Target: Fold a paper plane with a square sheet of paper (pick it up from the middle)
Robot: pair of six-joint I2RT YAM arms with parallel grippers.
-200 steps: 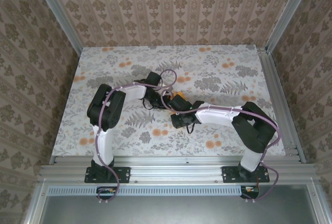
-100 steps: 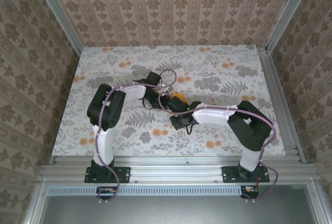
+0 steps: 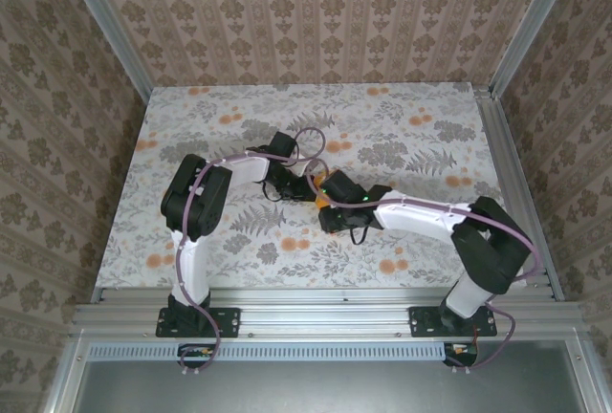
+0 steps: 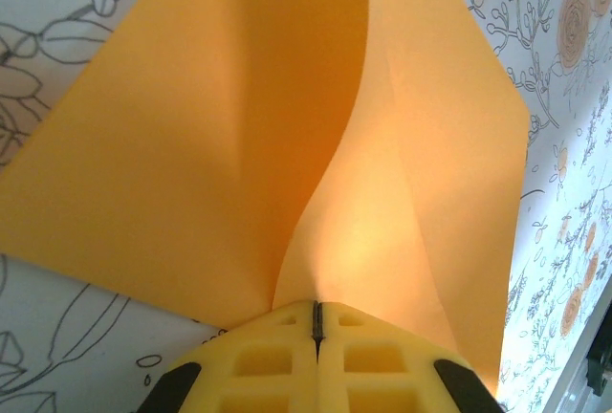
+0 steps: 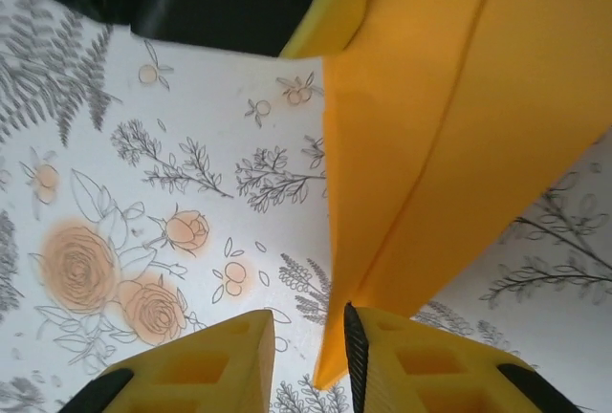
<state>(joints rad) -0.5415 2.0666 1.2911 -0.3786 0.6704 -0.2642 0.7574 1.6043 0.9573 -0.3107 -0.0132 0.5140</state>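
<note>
The left tool [image 4: 316,322] is clenched on the creased square sheet of paper [image 4: 239,145], while the right tool [image 5: 308,332] stands released, jaws parted at its corner.

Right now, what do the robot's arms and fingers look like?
Both arms, left arm and right arm, have white links with chunky black joints. A thin purple cable loops along each. The fingers are bright yellow blocks with square hollows.
</note>
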